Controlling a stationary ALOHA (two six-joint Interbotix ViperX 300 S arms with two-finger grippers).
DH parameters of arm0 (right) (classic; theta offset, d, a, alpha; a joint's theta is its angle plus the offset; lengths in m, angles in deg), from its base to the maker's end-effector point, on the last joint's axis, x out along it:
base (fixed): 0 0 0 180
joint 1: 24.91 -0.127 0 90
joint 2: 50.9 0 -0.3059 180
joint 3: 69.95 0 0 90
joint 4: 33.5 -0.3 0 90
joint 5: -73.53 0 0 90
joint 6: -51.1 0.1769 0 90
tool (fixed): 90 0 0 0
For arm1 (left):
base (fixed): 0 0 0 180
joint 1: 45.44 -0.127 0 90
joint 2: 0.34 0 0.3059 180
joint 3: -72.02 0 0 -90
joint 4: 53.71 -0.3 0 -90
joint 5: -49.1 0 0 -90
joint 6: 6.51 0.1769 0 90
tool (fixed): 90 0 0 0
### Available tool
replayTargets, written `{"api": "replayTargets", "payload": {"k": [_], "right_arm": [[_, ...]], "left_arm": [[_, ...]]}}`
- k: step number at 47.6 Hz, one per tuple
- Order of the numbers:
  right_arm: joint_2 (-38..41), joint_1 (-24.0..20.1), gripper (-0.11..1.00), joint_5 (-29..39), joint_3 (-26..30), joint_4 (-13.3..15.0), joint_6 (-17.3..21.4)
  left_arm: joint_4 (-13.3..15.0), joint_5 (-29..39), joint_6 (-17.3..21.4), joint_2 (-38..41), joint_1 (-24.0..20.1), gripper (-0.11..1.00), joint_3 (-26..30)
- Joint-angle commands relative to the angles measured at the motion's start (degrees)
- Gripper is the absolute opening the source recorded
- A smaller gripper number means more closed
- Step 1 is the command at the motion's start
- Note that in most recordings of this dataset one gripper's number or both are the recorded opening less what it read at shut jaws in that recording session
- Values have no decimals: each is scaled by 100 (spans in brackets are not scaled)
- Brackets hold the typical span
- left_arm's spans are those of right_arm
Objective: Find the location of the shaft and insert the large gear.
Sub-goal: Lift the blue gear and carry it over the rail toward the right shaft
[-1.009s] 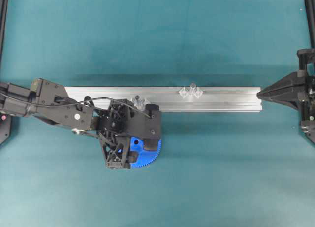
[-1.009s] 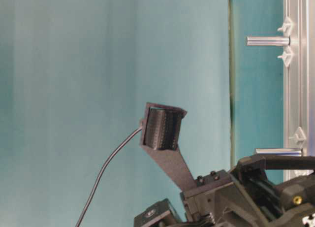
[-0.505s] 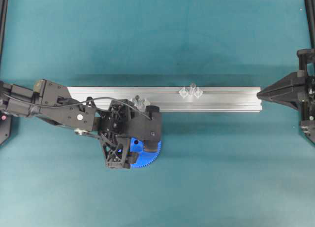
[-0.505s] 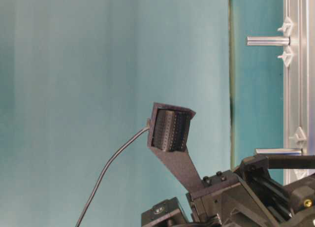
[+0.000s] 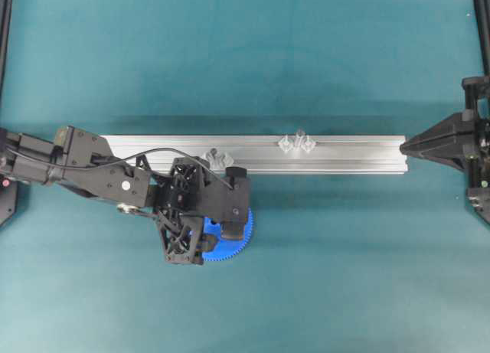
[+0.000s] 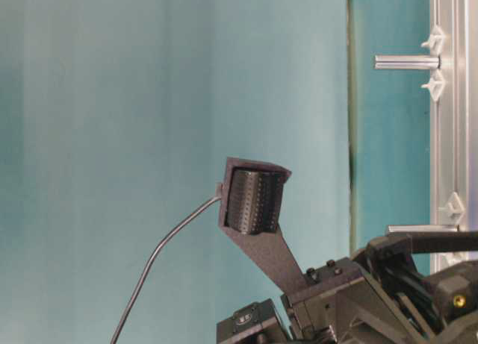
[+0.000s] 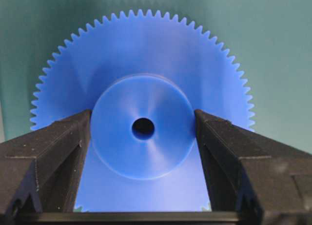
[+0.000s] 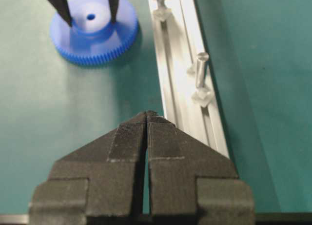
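The large gear point(image 5: 233, 251) is bright blue and lies flat on the teal mat just in front of the rail. It fills the left wrist view point(image 7: 141, 54) and shows in the right wrist view point(image 8: 92, 39). My left gripper point(image 5: 227, 230) stands over it, and its two fingers point(image 7: 73, 137) press the raised hub from both sides. The shaft point(image 5: 298, 142) is a metal peg on a clear winged base on the rail, to the right of the gear. It also shows in the right wrist view point(image 8: 201, 69). My right gripper point(image 5: 406, 146) is shut and empty at the rail's right end.
The aluminium rail point(image 5: 352, 158) runs left to right across the middle of the mat. A second clear mount point(image 5: 220, 158) sits on it right beside the left gripper. Dark frame posts stand at the far left and right edges.
The left gripper has shifted slightly over the gear. The gear, the rail and the right arm have not moved.
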Motion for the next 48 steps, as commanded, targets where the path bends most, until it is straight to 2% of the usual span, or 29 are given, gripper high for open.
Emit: {"api": "replayTargets", "payload": {"k": [1, 18, 29, 41, 48], "right_arm": [[-26, 0, 1, -53, 35, 0, 53], [-220, 26, 1, -62, 0, 0, 62], [-229, 26, 1, -79, -44, 0, 62], [-229, 44, 1, -246, -44, 0, 62], [-246, 44, 1, -246, -79, 0, 62]], "left_arm": [[-9, -114, 9, -255, -18, 71, 70], [-9, -79, 26, -589, -62, 71, 334], [-9, -44, 123, -765, -299, 71, 677], [-18, -44, 650, -905, -721, 71, 1002], [-18, -53, 1213, -835, -932, 71, 1230]]}}
